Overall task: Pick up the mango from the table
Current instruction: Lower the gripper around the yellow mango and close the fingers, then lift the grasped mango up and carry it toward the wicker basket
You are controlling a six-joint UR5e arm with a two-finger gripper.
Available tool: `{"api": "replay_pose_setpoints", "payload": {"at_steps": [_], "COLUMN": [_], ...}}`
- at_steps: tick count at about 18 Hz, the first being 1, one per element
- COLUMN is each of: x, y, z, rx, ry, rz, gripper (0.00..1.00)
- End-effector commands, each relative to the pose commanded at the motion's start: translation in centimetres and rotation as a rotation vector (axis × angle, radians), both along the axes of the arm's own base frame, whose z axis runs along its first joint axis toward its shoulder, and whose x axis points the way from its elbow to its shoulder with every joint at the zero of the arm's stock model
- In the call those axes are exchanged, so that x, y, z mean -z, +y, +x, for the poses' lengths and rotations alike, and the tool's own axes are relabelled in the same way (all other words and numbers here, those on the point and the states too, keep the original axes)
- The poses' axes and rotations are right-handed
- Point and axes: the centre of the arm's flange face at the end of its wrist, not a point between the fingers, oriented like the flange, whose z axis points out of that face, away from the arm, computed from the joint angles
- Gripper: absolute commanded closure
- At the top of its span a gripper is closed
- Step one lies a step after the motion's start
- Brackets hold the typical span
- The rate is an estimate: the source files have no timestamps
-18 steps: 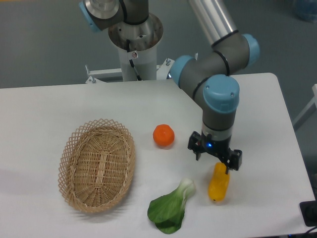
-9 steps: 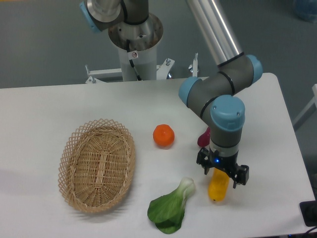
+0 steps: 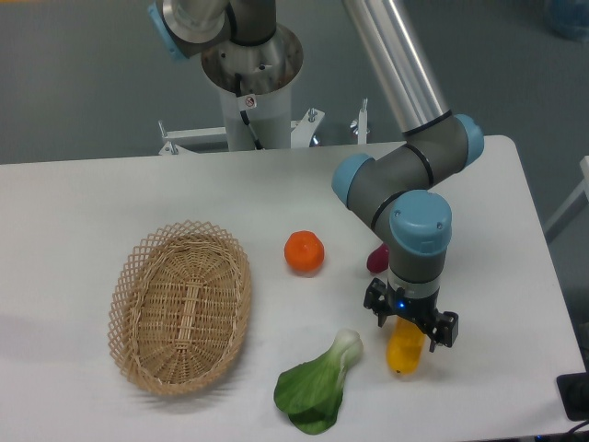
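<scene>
The mango (image 3: pixel 405 351) is a yellow-orange elongated fruit lying on the white table (image 3: pixel 83 203) at the front right. My gripper (image 3: pixel 410 320) hangs straight over the mango's upper end, with its dark fingers on either side of the fruit. The wrist hides the top of the mango. I cannot tell whether the fingers touch the fruit or how wide they stand.
A round orange (image 3: pixel 304 251) lies left of the arm. A small dark-red thing (image 3: pixel 376 259) peeks out behind the wrist. A green leafy vegetable (image 3: pixel 317 387) lies at the front, left of the mango. A wicker basket (image 3: pixel 181 305) stands at the left.
The arm has moved toward the front and right, down over the mango. The dark-red thing behind the wrist has come into sight. The mango has not moved.
</scene>
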Motion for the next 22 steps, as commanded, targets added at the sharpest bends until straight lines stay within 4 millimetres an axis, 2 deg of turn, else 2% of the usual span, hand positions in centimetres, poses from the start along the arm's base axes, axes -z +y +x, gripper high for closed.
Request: {"api": "replay_pose_setpoints", "payload": {"at_steps": [9, 14, 17, 22], "x": [1.7, 1.7, 1.6, 1.4], "y": [-0.1, 0.0, -0.1, 0.1], "z": [0.1, 0.1, 0.0, 0.0], "rx": [-0.014, -0.017, -0.018, -0.051], "ry": [0.003, 0.006, 0.007, 0.023], "rz": [-0.043, -0.044, -0.043, -0.019], "gripper": [0.0, 0.01, 0.39, 0.46]}}
